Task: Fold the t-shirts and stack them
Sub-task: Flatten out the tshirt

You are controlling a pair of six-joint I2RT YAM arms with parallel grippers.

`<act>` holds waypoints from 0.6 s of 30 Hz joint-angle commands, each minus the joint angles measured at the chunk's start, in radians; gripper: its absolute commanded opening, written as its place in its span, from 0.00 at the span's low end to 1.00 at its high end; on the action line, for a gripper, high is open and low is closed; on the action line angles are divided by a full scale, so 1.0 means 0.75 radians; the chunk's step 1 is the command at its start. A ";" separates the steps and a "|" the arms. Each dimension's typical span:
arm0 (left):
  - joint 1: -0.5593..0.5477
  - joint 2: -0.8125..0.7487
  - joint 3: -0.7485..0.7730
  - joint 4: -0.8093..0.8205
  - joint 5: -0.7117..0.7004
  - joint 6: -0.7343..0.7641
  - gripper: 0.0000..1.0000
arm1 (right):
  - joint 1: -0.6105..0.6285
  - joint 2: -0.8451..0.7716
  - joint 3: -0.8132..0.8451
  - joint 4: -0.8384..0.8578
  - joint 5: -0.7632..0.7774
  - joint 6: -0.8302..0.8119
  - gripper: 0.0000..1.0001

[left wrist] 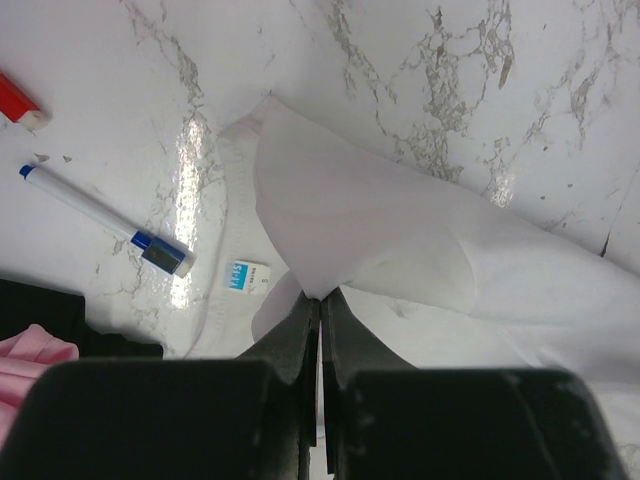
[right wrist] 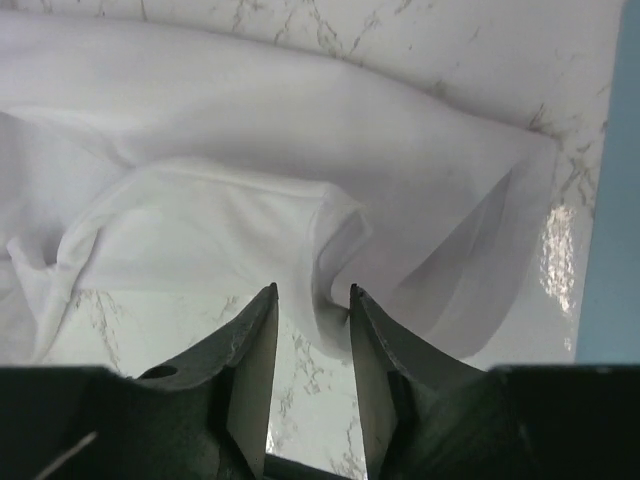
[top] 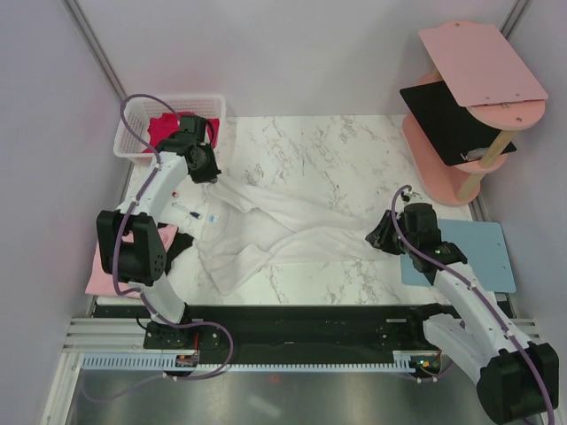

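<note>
Right wrist view shows the right gripper (right wrist: 310, 300), jaws narrowly apart, at the four o'clock end of the white shirt (right wrist: 250, 130). Farther, at ten o'clock, the left gripper (left wrist: 320, 305) pinches a fold beside its collar (left wrist: 232, 225). Soft, limp cloth, likely best taken at corners.

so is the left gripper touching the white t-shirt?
Touching. The left wrist view shows the left gripper shut, its tips pinching a raised fold of the white t-shirt.
</note>
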 commanded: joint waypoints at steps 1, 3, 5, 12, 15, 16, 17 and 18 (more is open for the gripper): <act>0.008 0.036 0.050 -0.016 -0.024 0.020 0.02 | 0.010 -0.074 0.058 -0.181 -0.088 0.019 0.48; 0.008 0.038 0.062 -0.020 -0.020 0.016 0.02 | 0.010 -0.072 0.097 -0.191 0.016 0.015 0.56; 0.008 0.041 0.080 -0.020 -0.011 0.014 0.02 | 0.010 -0.050 0.134 -0.183 0.112 0.019 0.55; 0.008 0.034 0.123 -0.035 0.009 0.036 0.02 | 0.008 0.224 0.153 -0.164 0.428 0.068 0.24; 0.008 0.030 0.119 -0.039 -0.003 0.049 0.02 | 0.002 0.285 0.143 -0.142 0.491 0.103 0.23; 0.008 0.028 0.117 -0.041 -0.005 0.051 0.02 | 0.002 0.296 0.141 -0.138 0.505 0.111 0.23; 0.008 0.028 0.115 -0.041 -0.005 0.055 0.02 | 0.000 0.306 0.143 -0.138 0.518 0.119 0.23; 0.008 0.028 0.115 -0.043 -0.005 0.055 0.02 | -0.002 0.324 0.145 -0.140 0.524 0.121 0.23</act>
